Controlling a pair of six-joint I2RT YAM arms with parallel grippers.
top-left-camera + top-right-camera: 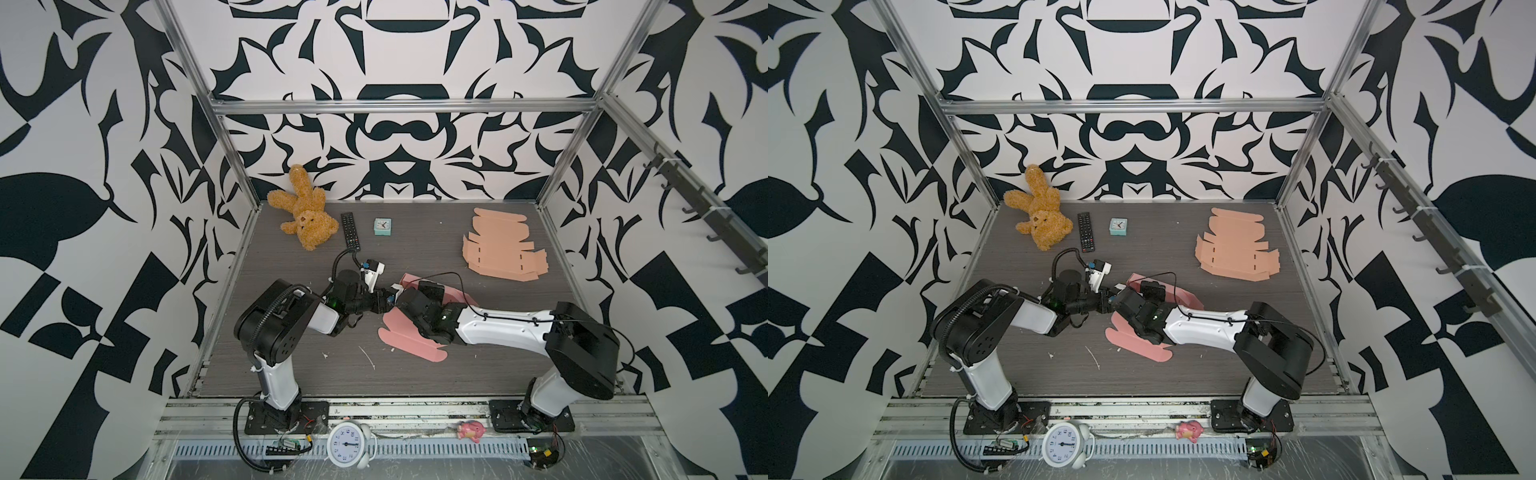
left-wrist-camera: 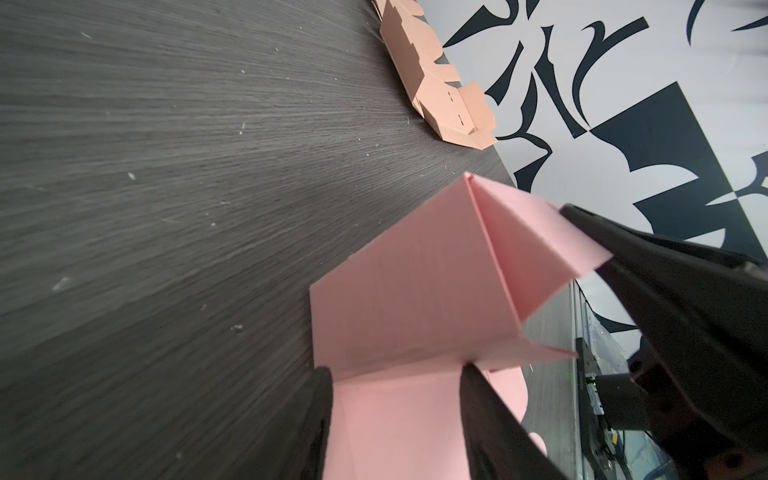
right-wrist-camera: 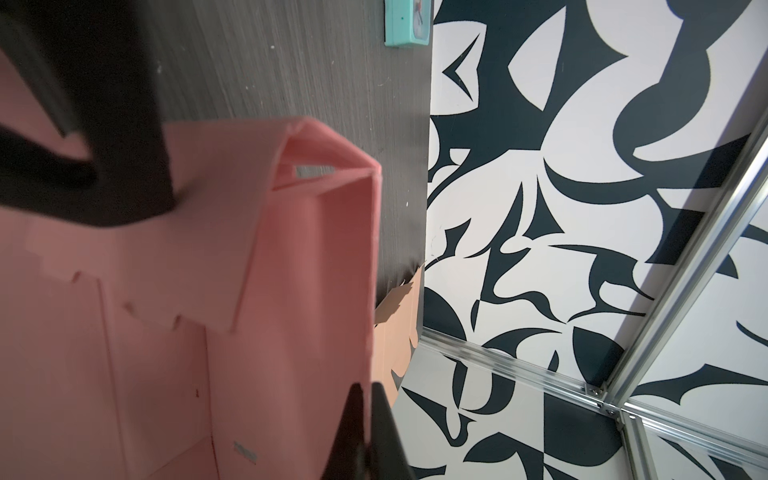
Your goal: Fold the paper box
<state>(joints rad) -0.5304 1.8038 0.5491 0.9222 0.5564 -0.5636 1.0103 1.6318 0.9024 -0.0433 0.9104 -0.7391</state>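
A pink paper box (image 1: 411,349) lies partly folded in the middle of the table, in both top views (image 1: 1142,345), with both arms meeting over its far left corner. In the left wrist view one wall of the box (image 2: 415,291) stands upright. My left gripper (image 2: 397,374) is open there, one finger on each side of the pink base just before that wall. My right gripper (image 3: 368,390) is shut on the edge of a raised side wall of the box (image 3: 291,291). One left finger (image 3: 124,124) presses against the folded-over wall.
A flat peach box blank (image 1: 505,249) lies at the back right. A teddy bear (image 1: 305,216), a black remote (image 1: 350,231) and a small teal clock (image 1: 382,227) sit along the back. A white alarm clock (image 1: 347,442) and a pink toy (image 1: 471,430) rest on the front rail.
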